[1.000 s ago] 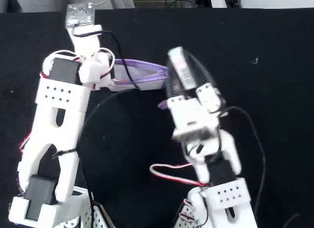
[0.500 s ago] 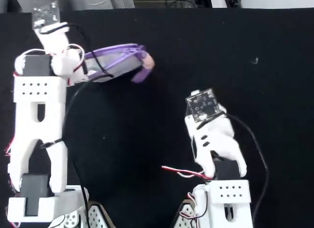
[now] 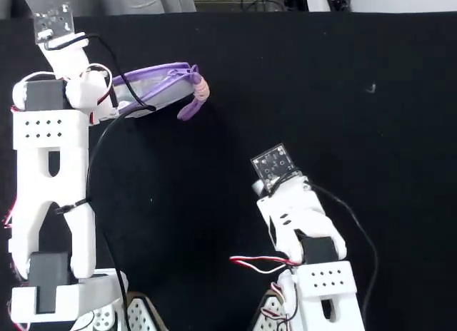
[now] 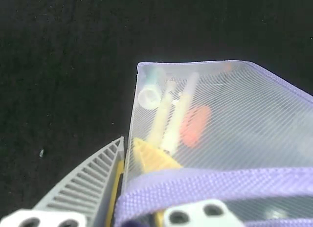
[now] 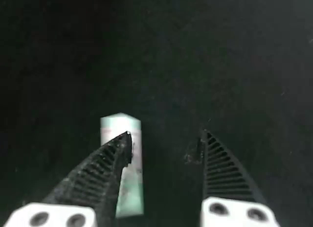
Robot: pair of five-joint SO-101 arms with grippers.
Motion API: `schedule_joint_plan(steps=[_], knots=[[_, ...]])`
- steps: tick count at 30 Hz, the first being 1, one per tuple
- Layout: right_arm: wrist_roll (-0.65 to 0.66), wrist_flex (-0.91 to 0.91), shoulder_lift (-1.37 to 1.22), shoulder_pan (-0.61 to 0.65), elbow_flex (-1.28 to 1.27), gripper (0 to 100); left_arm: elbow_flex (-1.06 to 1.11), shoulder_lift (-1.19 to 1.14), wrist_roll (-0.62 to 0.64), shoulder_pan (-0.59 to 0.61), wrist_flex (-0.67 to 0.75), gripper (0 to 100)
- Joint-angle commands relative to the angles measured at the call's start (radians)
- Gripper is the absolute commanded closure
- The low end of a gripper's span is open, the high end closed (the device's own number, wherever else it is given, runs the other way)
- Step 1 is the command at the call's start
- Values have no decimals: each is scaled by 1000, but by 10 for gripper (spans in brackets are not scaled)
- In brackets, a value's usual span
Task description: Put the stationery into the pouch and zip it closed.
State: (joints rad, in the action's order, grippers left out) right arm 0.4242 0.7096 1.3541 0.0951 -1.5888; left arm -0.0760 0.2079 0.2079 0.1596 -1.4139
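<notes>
1. Pouch [image 4: 220,119]: clear ribbed plastic with purple woven trim, at the table's far left, its edge clamped in the left gripper [image 4: 129,146].
2. Inside: pale slender pens [image 4: 168,114] and a soft-edged orange piece [image 4: 194,125], blurred through the wall.
3. Right gripper [image 5: 166,136]: serrated fingers spread, holding nothing, over the matte black table [image 3: 321,95].
4. A flat mint-green bar [image 5: 120,125] lies beneath one finger.

High view: fixed overhead, looking down on the whole surface [image 3: 371,131]. Left wrist view: behind my left tool [image 4: 128,151], hard against the pouch [image 4: 220,119], which the high view shares. Right wrist view: behind my right tool [image 5: 166,136], low over the surface, away from the pouch.
</notes>
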Motion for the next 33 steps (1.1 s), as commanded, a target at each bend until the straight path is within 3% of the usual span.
schedule_joint_plan(steps=[1, 7, 13, 23, 33], knots=[[-11, 71, 12, 12, 93, 801, 1, 5, -11, 27, 5, 967], [-8, 249, 8, 41, 246, 804, 21, 5, -11, 25, 11, 967], [-5, 236, -108, 172, 265, 802, 27, 5, -11, 27, 11, 967], [-38, 209, -607, 195, 493, 804, 28, 5, -11, 27, 11, 967], [-46, 204, -774, 316, 547, 804, 28, 5, -11, 24, 11, 967]])
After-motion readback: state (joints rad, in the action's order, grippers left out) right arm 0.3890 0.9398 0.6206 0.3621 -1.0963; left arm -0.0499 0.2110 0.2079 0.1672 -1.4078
